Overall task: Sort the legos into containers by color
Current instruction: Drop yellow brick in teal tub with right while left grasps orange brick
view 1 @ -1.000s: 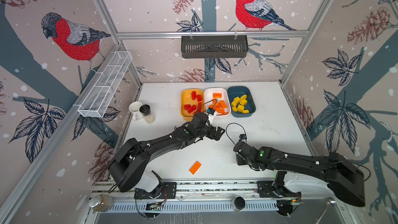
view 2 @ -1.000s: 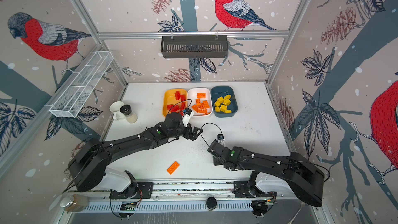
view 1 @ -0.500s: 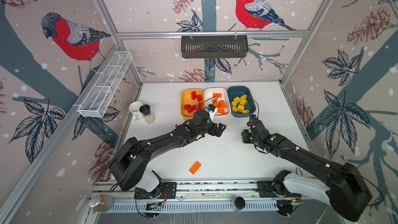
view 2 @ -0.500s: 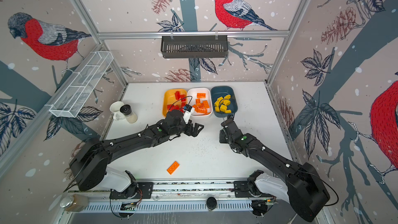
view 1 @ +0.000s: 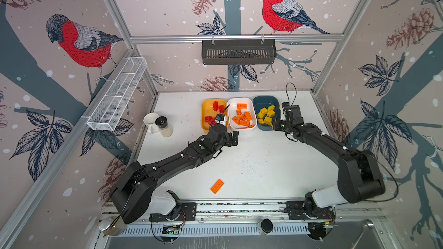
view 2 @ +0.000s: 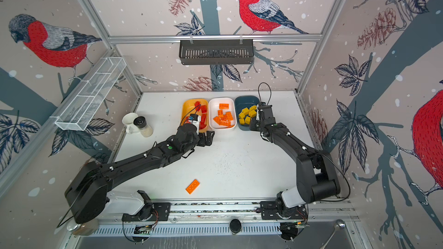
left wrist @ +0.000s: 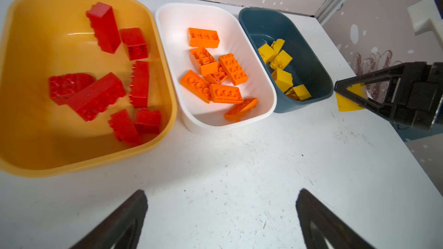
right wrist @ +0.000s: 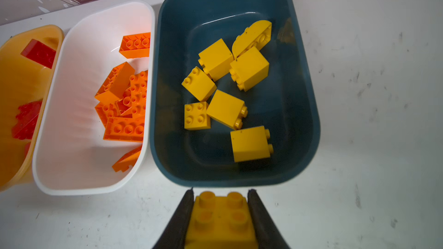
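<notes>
Between the fingers of the right gripper sits 1 yellow brick, clamped by its sides, just short of the teal tub, where 7 yellow bricks lie ahead of it. Beside it, the left gripper hovers spread wide and empty, facing the white tub. 1 orange plate lies well behind it.

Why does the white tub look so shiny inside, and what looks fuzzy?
Left wrist view: light glares off the white tub's far wall, washing it pinkish; the left gripper's fingertips, close to the lens, are fuzzy. Right wrist view: the same glare, and the yellow brick in the right gripper looks soft.
</notes>
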{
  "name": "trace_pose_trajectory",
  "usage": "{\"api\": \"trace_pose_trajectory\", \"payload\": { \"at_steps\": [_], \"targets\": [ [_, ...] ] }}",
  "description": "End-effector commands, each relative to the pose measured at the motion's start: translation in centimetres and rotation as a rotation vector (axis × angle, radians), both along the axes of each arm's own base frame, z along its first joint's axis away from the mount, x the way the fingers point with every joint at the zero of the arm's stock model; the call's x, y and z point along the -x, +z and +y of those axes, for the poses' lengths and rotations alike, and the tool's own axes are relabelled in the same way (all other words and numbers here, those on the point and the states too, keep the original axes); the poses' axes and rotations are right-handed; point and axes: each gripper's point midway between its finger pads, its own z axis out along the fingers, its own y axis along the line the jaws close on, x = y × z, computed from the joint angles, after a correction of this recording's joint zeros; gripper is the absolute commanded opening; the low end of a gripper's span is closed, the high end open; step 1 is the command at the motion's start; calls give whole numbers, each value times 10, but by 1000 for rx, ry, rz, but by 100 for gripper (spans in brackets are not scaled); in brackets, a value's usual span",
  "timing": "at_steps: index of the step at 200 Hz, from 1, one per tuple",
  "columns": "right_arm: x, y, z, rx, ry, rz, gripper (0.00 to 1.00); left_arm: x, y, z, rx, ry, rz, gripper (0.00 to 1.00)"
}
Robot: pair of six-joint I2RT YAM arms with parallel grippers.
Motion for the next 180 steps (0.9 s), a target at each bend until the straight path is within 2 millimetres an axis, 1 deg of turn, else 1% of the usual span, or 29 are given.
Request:
{"api": "trace_pose_trajectory", "payload": {
  "at_steps": [1,15,32,57,67,76,87,97,118,136,150,161,180],
  "targets": [
    [-26,-9,-3,71,13,24,30,4,-11,23,-66,86,38,97],
    [-48,-15,0,102,16,38,30,9,-22,39,-116,138,90,97],
    [-76,-18,11,94,40,34,30,21,-39,53,-176,166,163,97],
    [-115,-24,33,52,75,37,32,43,-61,64,-231,155,286,97],
    [-128,-28,42,39,87,43,33,54,-71,66,-244,136,341,97],
    [-137,-27,49,30,96,39,35,64,-79,68,-246,126,387,97],
    [-146,-28,58,26,105,34,37,77,-90,72,-249,122,442,97],
    [-153,-26,62,25,105,26,40,88,-98,72,-238,104,487,97],
    [-157,-21,67,27,98,18,50,109,-107,69,-224,56,538,97],
    [-155,-12,64,41,66,7,60,127,-108,61,-182,-15,566,97],
    [-148,-1,60,48,45,-1,65,144,-110,54,-128,-65,604,96],
    [-140,9,58,50,33,-19,68,160,-112,50,-102,-93,631,95],
    [-124,31,56,43,24,-62,74,183,-119,54,-99,-96,674,92]
  ]
}}
